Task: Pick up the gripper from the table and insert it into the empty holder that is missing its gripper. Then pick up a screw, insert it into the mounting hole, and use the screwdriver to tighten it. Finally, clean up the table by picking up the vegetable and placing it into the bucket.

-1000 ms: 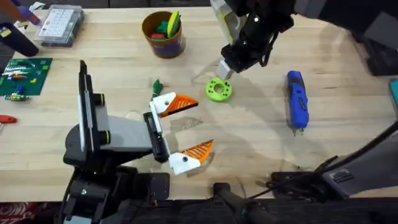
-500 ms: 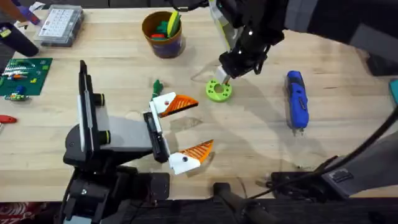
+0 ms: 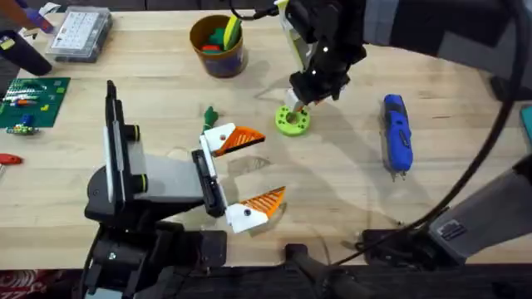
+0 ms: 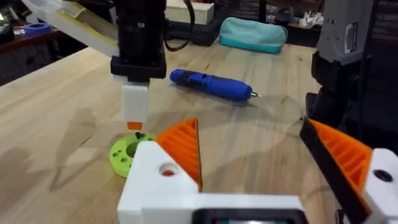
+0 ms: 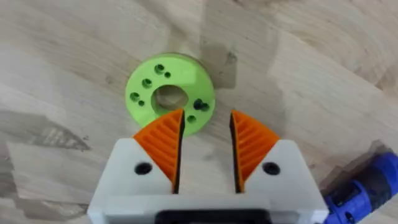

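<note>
Hovering right gripper over lime-green ring

prob. lab, circuit board, parts box

My arms are black, jointed links. The left end effector has a grey body and two white fingers faced with orange ribbed pads. Each white finger block carries a small round screw hole. The right end effector is built the same: white blocks, orange ribbed wedges, one dark hole per side. I see a yellow strip on the right arm and black cables trailing from it.
</note>
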